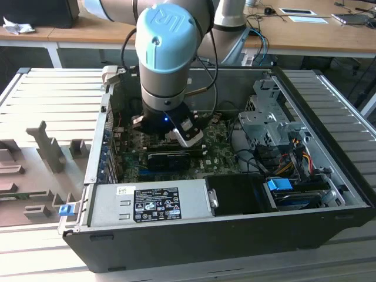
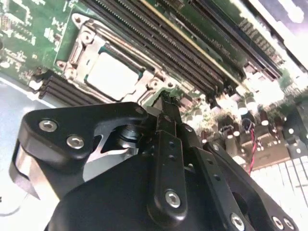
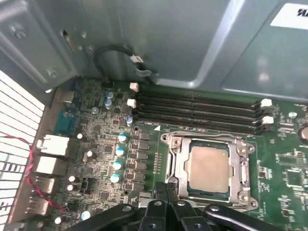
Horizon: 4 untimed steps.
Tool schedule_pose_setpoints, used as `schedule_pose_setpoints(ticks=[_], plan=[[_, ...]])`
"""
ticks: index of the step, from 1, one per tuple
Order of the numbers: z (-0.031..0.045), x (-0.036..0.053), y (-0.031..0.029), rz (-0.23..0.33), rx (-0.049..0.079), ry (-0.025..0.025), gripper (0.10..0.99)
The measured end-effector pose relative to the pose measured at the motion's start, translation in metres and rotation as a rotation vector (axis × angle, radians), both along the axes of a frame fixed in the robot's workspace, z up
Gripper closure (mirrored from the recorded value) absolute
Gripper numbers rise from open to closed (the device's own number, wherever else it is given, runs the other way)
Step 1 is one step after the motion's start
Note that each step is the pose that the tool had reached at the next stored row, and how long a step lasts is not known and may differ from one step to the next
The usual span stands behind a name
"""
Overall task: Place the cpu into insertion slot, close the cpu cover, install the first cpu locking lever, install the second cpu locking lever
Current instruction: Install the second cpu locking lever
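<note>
Arm reaching into an open computer case, gripper at the edge of the CPU socket.

The cpu (image 3: 208,168) lies flat in the socket, framed by the cpu cover (image 3: 175,163), which looks folded down around it; in the second wrist view the cpu (image 2: 111,76) shows through the cover's (image 2: 79,52) square window. The gripper (image 3: 166,190) sits just beside the socket, on the side away from the memory slots (image 3: 197,110), its fingers (image 2: 166,113) pressed together with nothing between them. In the exterior view the arm (image 1: 167,53) stands over the motherboard (image 1: 220,155), inside the case (image 1: 329,220) and behind the power supply (image 1: 147,202).
</note>
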<state>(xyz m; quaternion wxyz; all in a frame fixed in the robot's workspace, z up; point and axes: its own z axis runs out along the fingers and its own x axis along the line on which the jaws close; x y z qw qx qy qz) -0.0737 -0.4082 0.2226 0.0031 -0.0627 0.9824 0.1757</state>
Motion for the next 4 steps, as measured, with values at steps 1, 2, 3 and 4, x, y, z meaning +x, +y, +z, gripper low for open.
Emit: schedule_pose_setpoints(ticks=[1, 2, 3, 4], plan=[[0.0027, 0.0, 0.0, 0.0, 0.0, 0.0, 0.98], [0.0037, 0.0, 0.0, 0.0, 0.0, 0.0, 0.98], [0.0038, 0.0, 0.0, 0.0, 0.0, -0.0001, 0.98], [0.0038, 0.0, 0.0, 0.0, 0.0, -0.0002, 0.98]])
